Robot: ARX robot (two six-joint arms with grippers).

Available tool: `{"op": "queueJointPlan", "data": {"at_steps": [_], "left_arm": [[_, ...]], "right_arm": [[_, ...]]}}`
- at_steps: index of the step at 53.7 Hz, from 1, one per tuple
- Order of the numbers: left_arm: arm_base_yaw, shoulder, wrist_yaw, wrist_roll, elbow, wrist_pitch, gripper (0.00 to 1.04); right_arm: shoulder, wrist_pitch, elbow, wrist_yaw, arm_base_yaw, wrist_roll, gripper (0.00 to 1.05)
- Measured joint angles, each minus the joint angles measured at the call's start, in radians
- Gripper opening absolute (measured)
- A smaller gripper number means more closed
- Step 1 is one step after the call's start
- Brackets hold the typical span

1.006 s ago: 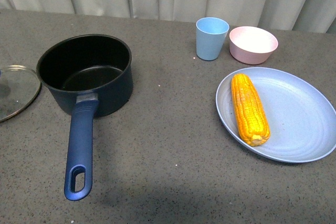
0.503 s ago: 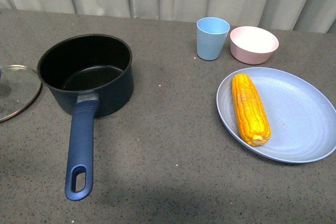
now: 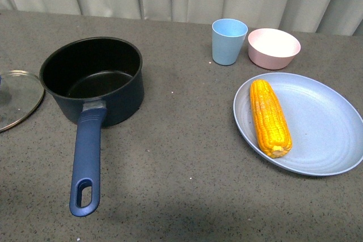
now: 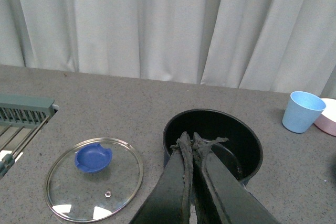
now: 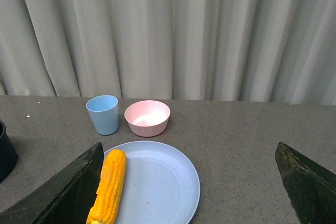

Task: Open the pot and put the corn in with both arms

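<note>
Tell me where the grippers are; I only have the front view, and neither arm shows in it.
Observer: The left wrist view shows the left gripper shut with nothing between its fingers, pointed at the pot.
Operator: And the right one?
Observer: The right gripper is open wide and empty, facing the corn that lies on the plate.
Operator: The lid is cut off at my edge. Is it whole?
Observer: Yes, the glass lid lies flat beside the pot with its blue knob up.
</note>
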Motion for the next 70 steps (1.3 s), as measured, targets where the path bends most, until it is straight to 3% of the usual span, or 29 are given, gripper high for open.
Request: {"op": "queueJointPlan", "data": {"at_steps": [19, 56, 63, 70], "left_arm": [[0.0, -0.246, 0.0, 0.0, -0.001, -0.228, 0.04], [0.0, -0.492, 0.0, 0.0, -0.001, -0.471, 0.04], [0.0, -0.635, 0.0, 0.0, -0.001, -0.636, 0.04], [0.0, -0.661, 0.0, 0.0, -0.001, -0.646, 0.04]], "right_arm": [[0.0, 0.0, 0.0, 0.0, 0.0, 0.0, 0.96], [0.0, 0.0, 0.0, 0.0, 0.0, 0.0, 0.96], [0.0, 0.0, 0.0, 0.0, 0.0, 0.0, 0.96], [0.0, 0.0, 0.0, 0.0, 0.0, 0.0, 0.96]]}}
